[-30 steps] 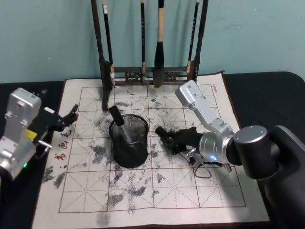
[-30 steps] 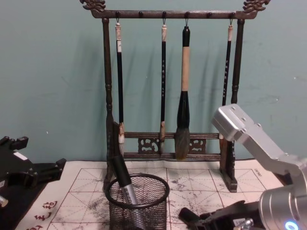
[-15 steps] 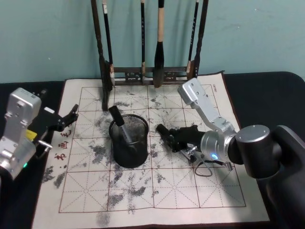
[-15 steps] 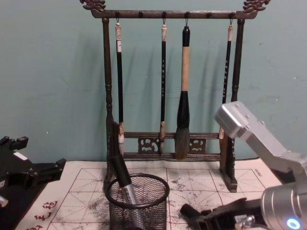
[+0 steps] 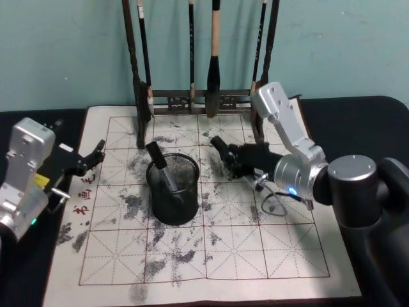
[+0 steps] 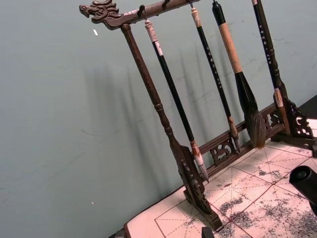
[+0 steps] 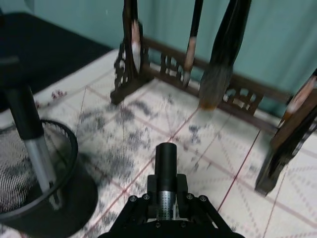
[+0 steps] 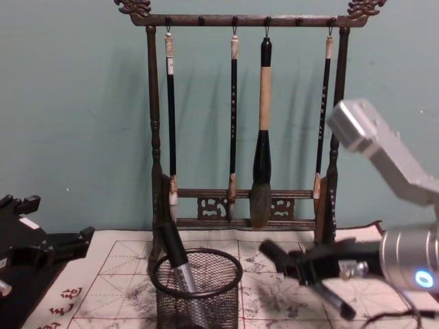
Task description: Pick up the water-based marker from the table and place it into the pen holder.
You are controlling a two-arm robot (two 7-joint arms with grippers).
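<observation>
A: Mat (image 5: 255,256) first: what is at its left edge?

B: The left gripper (image 5: 91,158) hangs over that edge. Its jaws are apart, with nothing between them.

A: Next along?

B: The holder (image 5: 167,208) stands upright on the mat, left of centre. A spare marker (image 5: 156,155) leans inside it, dark cap above the rim.

A: And behind?

B: The rack (image 5: 179,97) stands along the mat's back edge, with brushes (image 5: 215,38) hanging from its top bar.

A: Where is the marker?

B: The marker (image 7: 166,158) is clamped in the jaws of the right gripper (image 5: 231,153). It is to the right of the holder and apart from it, just in front of the rack's right foot. The chest view shows it off the mat and tilted, the cap end higher and pointing left, the other end sloping down to the right.

A: Anything further right?

B: The right arm runs back over the mat's right edge. Beyond that is the black desk (image 5: 358,115).
</observation>
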